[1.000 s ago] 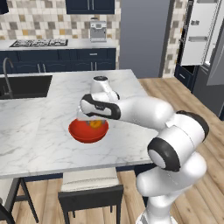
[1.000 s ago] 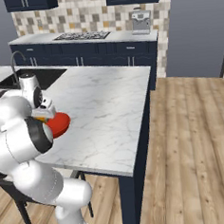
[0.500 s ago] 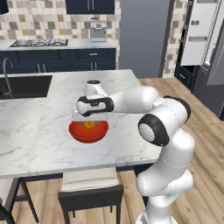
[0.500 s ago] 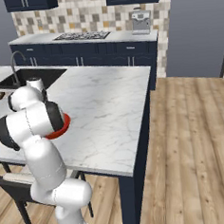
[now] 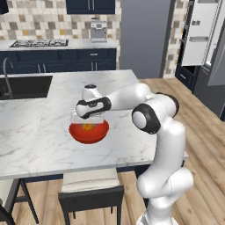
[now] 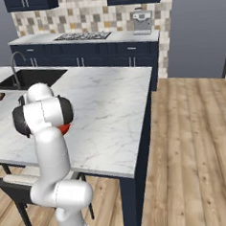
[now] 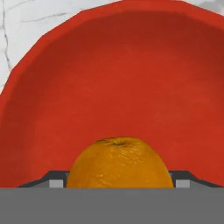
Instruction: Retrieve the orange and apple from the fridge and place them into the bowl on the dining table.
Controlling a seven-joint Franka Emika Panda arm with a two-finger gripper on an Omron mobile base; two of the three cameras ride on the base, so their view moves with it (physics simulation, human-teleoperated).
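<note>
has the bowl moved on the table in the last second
No. In the left base view the bowl sits at the same spot on the dining table, beside the sink.

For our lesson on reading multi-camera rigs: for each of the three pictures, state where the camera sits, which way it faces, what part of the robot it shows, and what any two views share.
Left base view: behind the arm's left, facing forward and down over the dining table; the arm reaches to the bowl; the fridge stands open at upper right.
Right base view: behind the arm's right, facing the same table; the arm's elbow hides most of the bowl.
Hand view: on the hand, looking down into the bowl; the gripper flanks the orange.
Shared: all three show the red bowl; both base views show the table and sink.
</note>
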